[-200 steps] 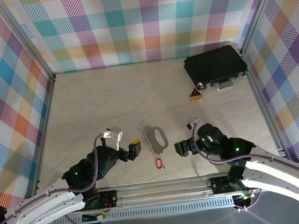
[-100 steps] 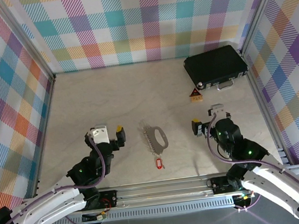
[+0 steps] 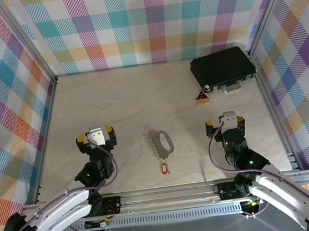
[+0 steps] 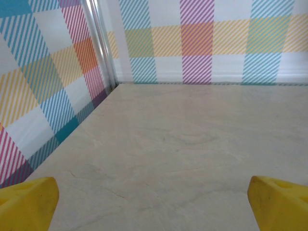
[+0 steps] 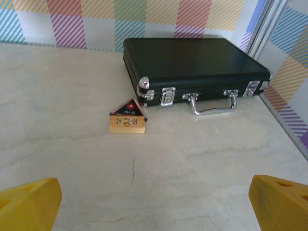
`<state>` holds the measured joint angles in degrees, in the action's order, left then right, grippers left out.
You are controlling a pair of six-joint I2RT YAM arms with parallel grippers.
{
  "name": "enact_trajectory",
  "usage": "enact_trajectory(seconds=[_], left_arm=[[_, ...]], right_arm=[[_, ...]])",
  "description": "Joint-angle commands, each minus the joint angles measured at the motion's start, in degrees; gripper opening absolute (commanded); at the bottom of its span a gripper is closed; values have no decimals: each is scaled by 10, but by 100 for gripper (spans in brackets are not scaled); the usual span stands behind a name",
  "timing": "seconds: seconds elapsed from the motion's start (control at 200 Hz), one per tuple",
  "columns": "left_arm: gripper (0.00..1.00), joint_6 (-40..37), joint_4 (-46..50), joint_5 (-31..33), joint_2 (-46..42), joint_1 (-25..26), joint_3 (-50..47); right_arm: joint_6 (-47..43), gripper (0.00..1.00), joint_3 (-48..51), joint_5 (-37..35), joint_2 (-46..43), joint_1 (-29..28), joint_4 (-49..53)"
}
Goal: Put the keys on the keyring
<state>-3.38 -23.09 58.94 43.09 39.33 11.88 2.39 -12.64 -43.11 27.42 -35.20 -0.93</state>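
A small key with a red oval head point(image 3: 163, 168) lies on the table near the front edge, just below the silvery keyring point(image 3: 159, 139). Left of both, my left gripper point(image 3: 95, 135) stands open and points toward the back wall, with nothing between its yellow fingertips point(image 4: 26, 202). To the right of the keyring my right gripper point(image 3: 224, 121) is open too and holds nothing; its yellow fingertips point(image 5: 29, 202) frame bare table in the right wrist view.
A black case point(image 3: 223, 68) point(image 5: 192, 67) lies shut at the back right, with a small rectangular wooden block and a black triangular piece in front of it. Checked walls and metal posts point(image 4: 98, 43) enclose the table point(image 3: 119, 97) on three sides.
Both grippers have swung away from the key and keyring, the left to the left and the right to the right, and now point toward the back wall. The key and keyring have not moved.
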Motion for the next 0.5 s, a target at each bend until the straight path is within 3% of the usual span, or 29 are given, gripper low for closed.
enact_trajectory(seconds=[0.0, 0.205, 0.495], left_arm=[[100, -39, -57, -33, 61, -27, 6], [100, -47, -174, -31, 186, -34, -15], [100, -46, -214, -72, 257, -84, 12]], right_arm=[[-44, 99, 35, -15, 4, 16, -95], [-27, 99, 73, -14, 50, 67, -170], [-20, 99, 62, 21, 147, 129, -249]])
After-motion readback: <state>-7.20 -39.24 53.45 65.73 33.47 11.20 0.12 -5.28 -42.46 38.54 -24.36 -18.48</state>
